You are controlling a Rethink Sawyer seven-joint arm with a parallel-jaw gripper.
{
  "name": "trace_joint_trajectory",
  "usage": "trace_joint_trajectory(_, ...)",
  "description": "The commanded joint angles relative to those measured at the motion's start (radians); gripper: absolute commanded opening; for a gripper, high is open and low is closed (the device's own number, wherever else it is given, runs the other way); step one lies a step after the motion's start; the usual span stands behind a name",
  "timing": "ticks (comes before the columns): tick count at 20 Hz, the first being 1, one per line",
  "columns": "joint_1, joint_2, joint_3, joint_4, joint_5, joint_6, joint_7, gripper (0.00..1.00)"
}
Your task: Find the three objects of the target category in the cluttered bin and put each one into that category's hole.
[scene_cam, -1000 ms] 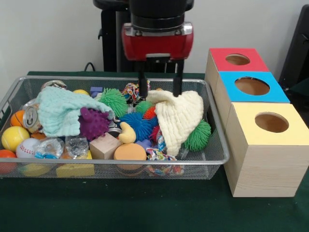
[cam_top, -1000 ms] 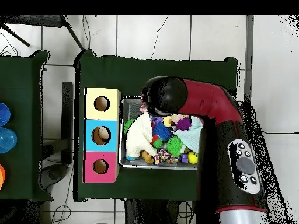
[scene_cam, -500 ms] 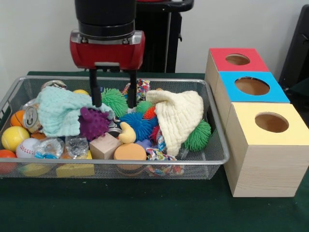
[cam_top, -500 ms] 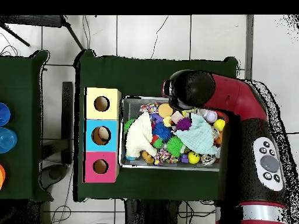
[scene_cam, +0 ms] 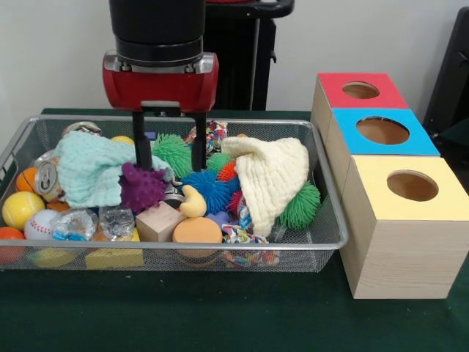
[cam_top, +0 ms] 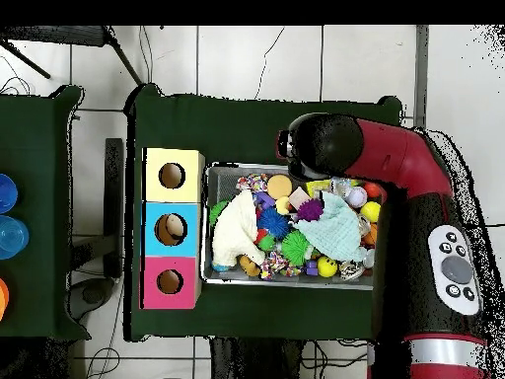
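Observation:
My gripper (scene_cam: 168, 163) hangs open above the wire bin (scene_cam: 322, 242), left of centre. Its left finger (scene_cam: 137, 150) stands just above the purple spiky ball (scene_cam: 141, 188) and against the mint cloth (scene_cam: 88, 170). The right finger (scene_cam: 198, 152) is above the blue spiky ball (scene_cam: 207, 191). A green spiky ball (scene_cam: 173, 151) shows behind the gap, and nothing is gripped. A cream cloth (scene_cam: 272, 176) drapes over another green spiky ball (scene_cam: 302, 206). In the overhead view the arm (cam_top: 340, 153) hides the gripper.
Three wooden boxes with round holes stand beside the bin: red (scene_cam: 360, 89), blue (scene_cam: 382, 130), yellow (scene_cam: 412, 185). The bin also holds a wooden block (scene_cam: 158, 221), an orange disc (scene_cam: 196, 230), a can (scene_cam: 46, 180), a yellow ball (scene_cam: 20, 208) and a baseball (scene_cam: 40, 224).
The gripper has moved from above the cream cloth leftward in the front view to the purple spiky ball and mint cloth, and has come down slightly. It stays open.

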Motion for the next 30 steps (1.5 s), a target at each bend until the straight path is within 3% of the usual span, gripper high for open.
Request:
trace_joint_trajectory(1,-0.031,0.027,0.109,-0.008,-0.061,0.103,-0.253,1.00)
trace_joint_trajectory(8,-0.079,0.020,0.136,0.017,-0.053,0.104,-0.277,1.00)
trace_joint_trajectory(21,-0.107,0.052,0.159,-0.058,-0.099,0.179,-0.302,1.00)
trace_joint_trajectory(22,-0.114,0.036,0.160,-0.027,-0.099,0.160,-0.300,1.00)
trace_joint_trajectory(30,-0.116,0.037,0.180,-0.002,-0.119,0.120,-0.294,1.00)
